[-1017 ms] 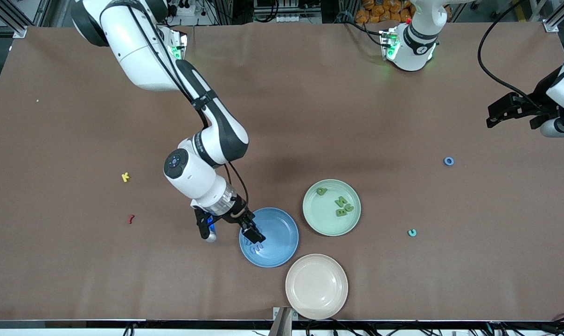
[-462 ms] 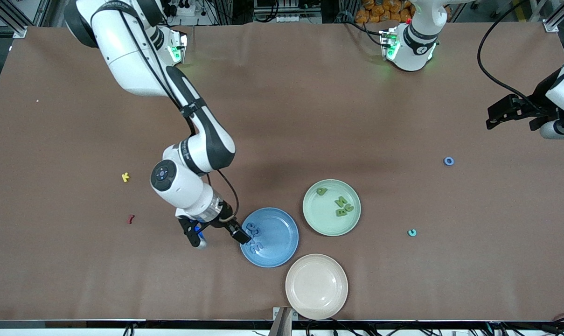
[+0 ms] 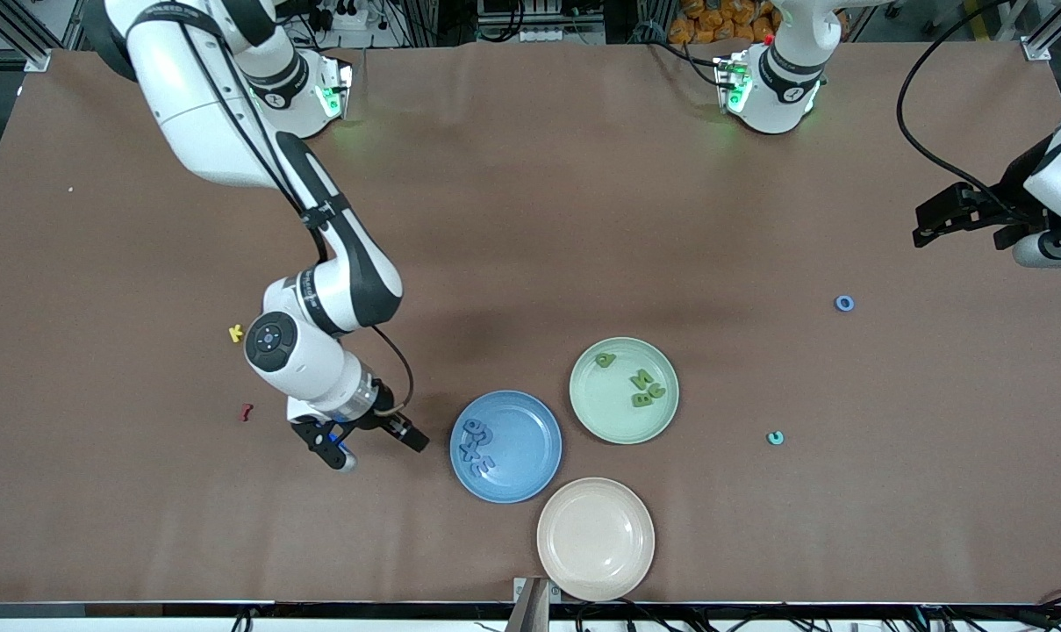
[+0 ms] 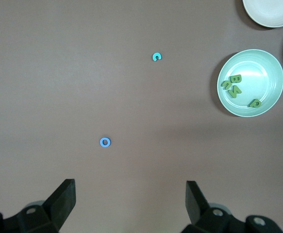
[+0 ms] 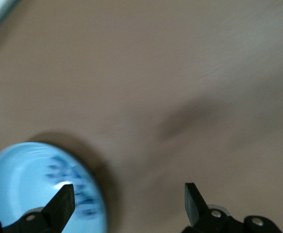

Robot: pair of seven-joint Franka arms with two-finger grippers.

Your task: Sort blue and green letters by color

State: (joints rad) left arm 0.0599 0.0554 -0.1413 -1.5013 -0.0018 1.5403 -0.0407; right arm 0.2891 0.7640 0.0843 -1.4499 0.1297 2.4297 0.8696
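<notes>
Several blue letters [image 3: 476,448] lie in the blue plate [image 3: 526,439], and several green letters [image 3: 642,387] lie in the green plate [image 3: 609,414]. A blue ring letter [image 3: 844,303] lies alone toward the left arm's end, also in the left wrist view [image 4: 105,142]. My right gripper [image 3: 369,443] is open and empty, low over bare table beside the blue plate [image 5: 15,184]. My left gripper [image 3: 932,224] is open and empty [image 4: 130,204], and waits high over the table's left-arm end.
A teal letter [image 3: 775,437] lies beside the green plate toward the left arm's end. An empty beige plate [image 3: 595,538] sits nearest the front camera. A yellow letter [image 3: 236,333] and a dark red letter [image 3: 247,411] lie toward the right arm's end.
My right gripper has drawn back from over the blue plate toward the right arm's end of the table, uncovering the blue letters in it. The left arm has barely moved.
</notes>
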